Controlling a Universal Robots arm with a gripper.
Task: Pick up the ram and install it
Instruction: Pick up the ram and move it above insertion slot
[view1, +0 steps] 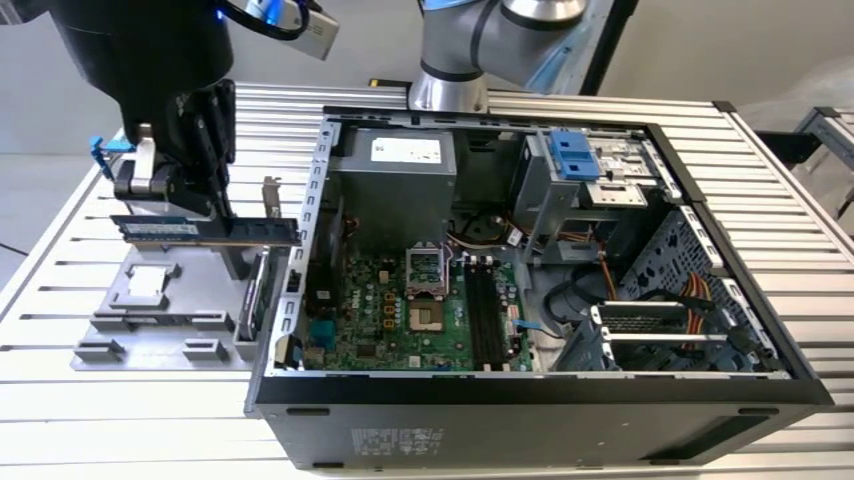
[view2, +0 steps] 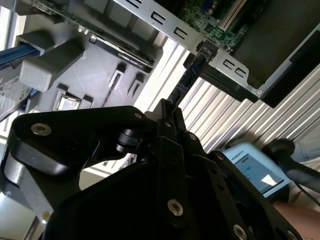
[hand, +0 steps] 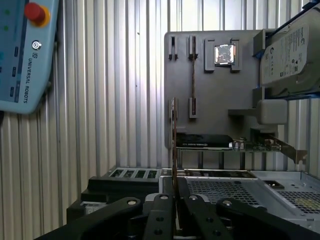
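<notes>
Beside the open computer case (view1: 534, 425), off its side wall on the exterior view's left, the gripper (view1: 187, 215) hangs above the grey parts fixture (view1: 160, 322) with its jaws clamped on the ram (view1: 200, 229). The dark-blue strip lies level and lengthwise in the grip, one end pointing toward the case and the other away from it, clear of the fixture underneath. In the first wrist view the ram (hand: 173, 140) is seen edge-on as a thin line rising straight out from between the black fingers (hand: 161, 207), which press on both of its faces. In the second wrist view the same strip (view2: 186, 84) runs out from the jaws toward the case's metal edge. I judge the pick-up half of the task done, since the module is off its holder and carried by the arm. The install half is not done: inside the case the long memory slots (view1: 483, 320) on the green motherboard (view1: 387, 320) show no module seated, and the ram is well apart from them, outside the case wall. Other parts lie on the fixture on the side away from the case opening: a square processor chip (hand: 224, 55), a hard drive (hand: 290, 55), and a graphics card (hand: 205, 141) standing close against the case. Farther from the case, a teach pendant (hand: 22, 60) rests on the ribbed aluminium table (hand: 100, 125).
</notes>
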